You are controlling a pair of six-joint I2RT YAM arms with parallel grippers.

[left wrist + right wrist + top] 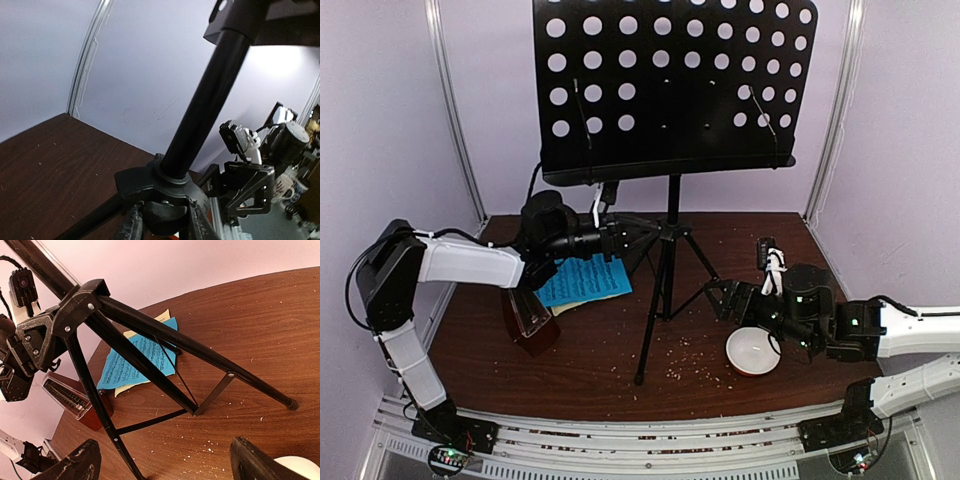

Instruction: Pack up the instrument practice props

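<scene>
Top external: left end effector (638, 238) sits at the music stand (670, 90) hub, grip cannot be told; right end effector (725, 300) gapes wide, empty, between tripod leg and bowl (752, 350).

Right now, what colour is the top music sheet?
The top music sheet is bright blue with dark printed notes, clearest in the right wrist view.

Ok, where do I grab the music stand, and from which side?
Probably the pole of the music stand just above the leg hub, from the left, where the left gripper sits level. It is thin, round and vertical, so jaws fit across it; the legs splay, the desk is broad.
</scene>
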